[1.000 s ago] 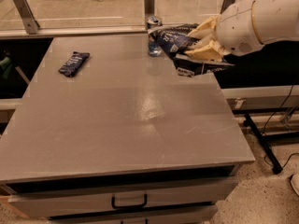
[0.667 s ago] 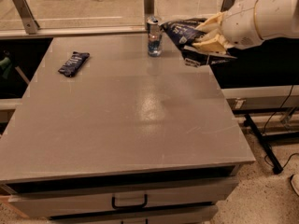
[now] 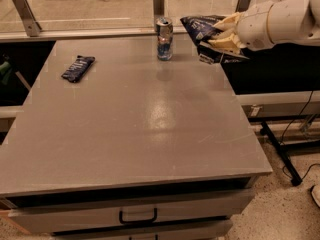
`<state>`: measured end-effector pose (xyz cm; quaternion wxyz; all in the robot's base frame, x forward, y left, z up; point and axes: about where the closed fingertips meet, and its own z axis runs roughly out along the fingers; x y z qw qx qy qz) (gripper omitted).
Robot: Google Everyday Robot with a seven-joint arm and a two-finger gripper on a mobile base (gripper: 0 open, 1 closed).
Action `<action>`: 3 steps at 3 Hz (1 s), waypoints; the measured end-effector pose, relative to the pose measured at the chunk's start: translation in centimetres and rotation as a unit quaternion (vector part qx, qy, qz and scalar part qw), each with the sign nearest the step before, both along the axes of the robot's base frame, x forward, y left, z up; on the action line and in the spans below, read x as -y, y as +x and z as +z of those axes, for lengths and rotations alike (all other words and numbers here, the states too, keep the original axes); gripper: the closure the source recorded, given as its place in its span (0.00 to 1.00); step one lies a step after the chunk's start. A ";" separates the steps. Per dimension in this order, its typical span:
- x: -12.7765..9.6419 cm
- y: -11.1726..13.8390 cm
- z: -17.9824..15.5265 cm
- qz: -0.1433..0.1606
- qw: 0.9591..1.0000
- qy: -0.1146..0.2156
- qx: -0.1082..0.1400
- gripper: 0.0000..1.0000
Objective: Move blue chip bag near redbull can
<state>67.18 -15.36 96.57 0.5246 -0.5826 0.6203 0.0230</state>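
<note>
The blue chip bag [image 3: 204, 33] is a dark navy crinkly bag with white lettering, held in the air at the table's far right corner. My gripper [image 3: 225, 34] is shut on the bag, with cream fingers [image 3: 226, 22] above and below it, and the white arm reaches in from the right. The redbull can [image 3: 164, 38] stands upright at the far middle of the table, just left of the bag with a small gap between them.
A small dark blue snack bar wrapper [image 3: 78, 68] lies at the far left of the grey table [image 3: 135, 129]. A glass railing with metal posts [image 3: 158, 1] runs behind the far edge. A drawer handle [image 3: 138, 216] is in front; cables and a stand leg [image 3: 282, 154] lie on the floor at right.
My gripper has carried the chip bag to the right and slightly back, from in front of the can to its right side. The can, partly hidden before, now shows fully.
</note>
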 end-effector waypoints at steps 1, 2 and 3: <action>-0.3 2.6 -0.8 -0.045 0.999 0.012 0.011 1.00; -0.2 4.8 -1.6 -0.092 0.996 0.017 0.016 1.00; 0.3 6.4 -3.0 -0.149 0.989 0.024 0.009 0.74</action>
